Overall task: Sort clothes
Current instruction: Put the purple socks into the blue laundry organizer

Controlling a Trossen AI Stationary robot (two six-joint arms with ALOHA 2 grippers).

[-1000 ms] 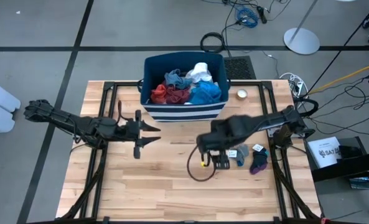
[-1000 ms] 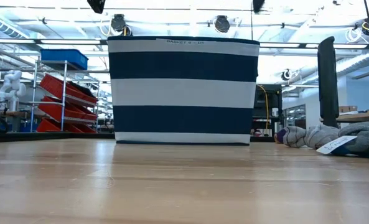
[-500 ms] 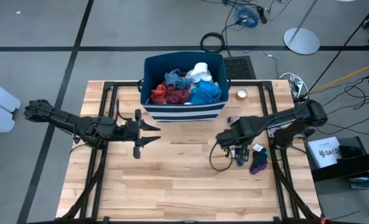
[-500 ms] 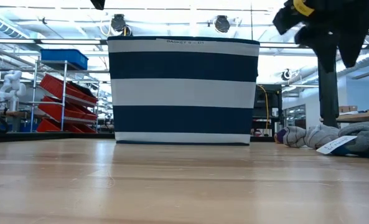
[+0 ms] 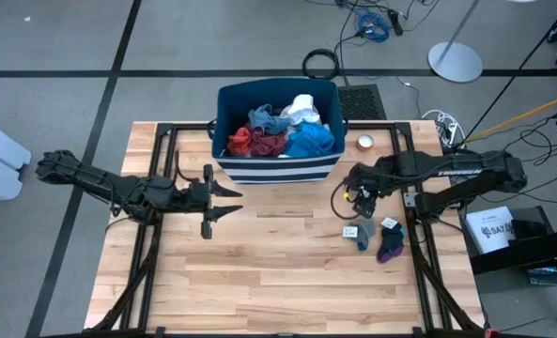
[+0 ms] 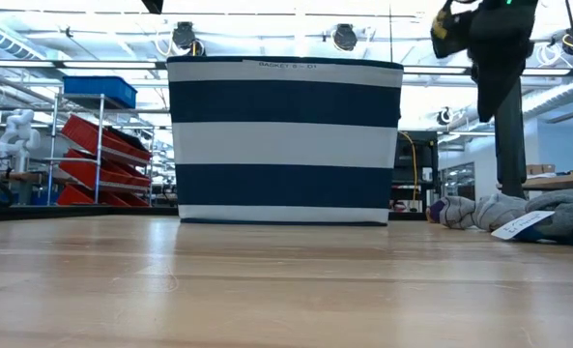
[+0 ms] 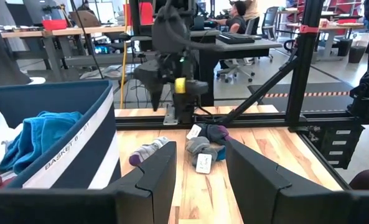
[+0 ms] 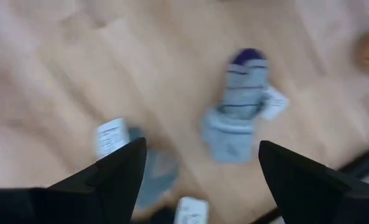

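I see the navy bin (image 5: pixel 278 127) with white stripes at the upper centre of the high view, soft-walled and boxy, heaped with crumpled red, blue and white clothes (image 5: pixel 280 130). On the pale wood-plank table (image 5: pixel 259 272), right of centre, lie small rolled socks (image 5: pixel 379 237), grey or black knit with purple or blue toes and white paper tags. The right gripper (image 5: pixel 363 194) hangs above them, jaws apart and empty; its wrist view shows one ribbed grey sock (image 8: pixel 237 122) between the dark fingers (image 8: pixel 112 174). The left gripper (image 5: pixel 229 201) waits left of centre, jaws apart, holding nothing. The low and left wrist views show the bin's lettered rim; only the left wrist view shows teal fabric (image 7: pixel 40 134) inside it.
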